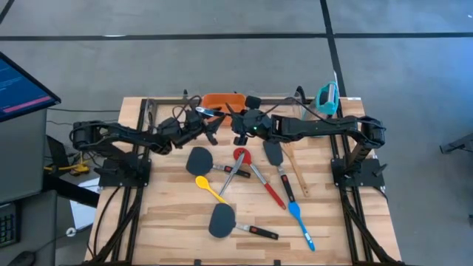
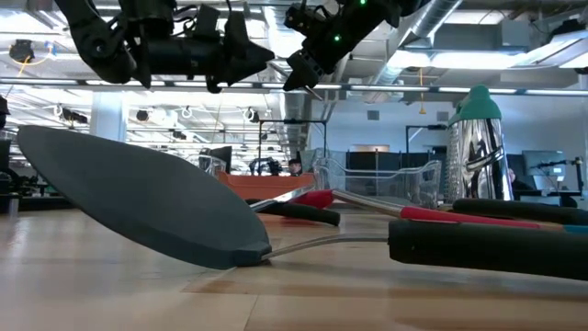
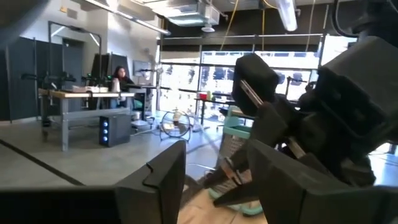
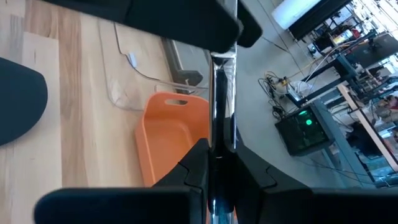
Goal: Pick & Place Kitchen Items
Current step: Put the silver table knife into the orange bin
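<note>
Utensil (image 4: 222, 93) clamped in right pincer (image 4: 219, 163), wrist and high cams; left pincer (image 3: 211, 180) apart.

A wooden table (image 1: 170, 214) carries three black spatulas (image 1: 198, 159), a yellow spoon (image 1: 209, 189), a blue spoon (image 1: 300, 219), red-handled tongs (image 1: 255, 174) and an orange bin (image 1: 222, 100).

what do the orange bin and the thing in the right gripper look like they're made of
Orange bin: likely moulded plastic, with an even matte colour, rounded corners and a cut-out handle slot. The rod pinched in the right gripper: apparently polished metal, with mirror-like bright streaks along its length. Which utensil it is cannot be told.
</note>
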Controlling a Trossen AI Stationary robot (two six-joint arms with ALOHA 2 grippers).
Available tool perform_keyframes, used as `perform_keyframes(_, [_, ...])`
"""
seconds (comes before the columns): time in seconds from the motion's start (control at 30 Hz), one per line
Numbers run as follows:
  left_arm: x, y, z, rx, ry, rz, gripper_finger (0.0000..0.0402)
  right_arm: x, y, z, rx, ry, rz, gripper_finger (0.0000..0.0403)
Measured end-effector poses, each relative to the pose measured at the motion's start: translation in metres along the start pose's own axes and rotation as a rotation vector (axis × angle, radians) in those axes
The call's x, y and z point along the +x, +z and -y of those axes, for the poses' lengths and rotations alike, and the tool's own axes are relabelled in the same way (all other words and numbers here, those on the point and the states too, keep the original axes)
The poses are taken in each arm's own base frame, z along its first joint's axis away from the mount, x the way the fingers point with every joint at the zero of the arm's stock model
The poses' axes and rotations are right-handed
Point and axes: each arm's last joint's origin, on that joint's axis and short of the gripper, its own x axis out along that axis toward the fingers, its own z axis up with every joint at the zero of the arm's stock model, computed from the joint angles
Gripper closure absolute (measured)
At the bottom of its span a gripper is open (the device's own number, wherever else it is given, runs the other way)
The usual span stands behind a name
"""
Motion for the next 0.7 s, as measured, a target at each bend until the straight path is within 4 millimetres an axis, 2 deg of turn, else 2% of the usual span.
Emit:
perform_keyframes(0.23, [0.0001, 0.0013, -0.0005, -0.003, 0.002, 0.013, 0.0287, -0.0001, 0.0001, -0.0001, 0.000, 0.000, 0.001, 0.0369])
perform_keyframes(0.5, [0.0002, 0.0016, 0.0015, 0.043, -0.071, 0.015, 0.0385, -0.0001, 0.0001, 0.0000, 0.000, -0.004, 0.000, 0.0369])
perform_keyframes(0.7, [0.0000, 0.0017, 0.0030, 0.097, -0.122, 0.019, 0.0399, 0.0001, -0.0002, -0.0002, -0.002, -0.003, -0.003, 0.0369])
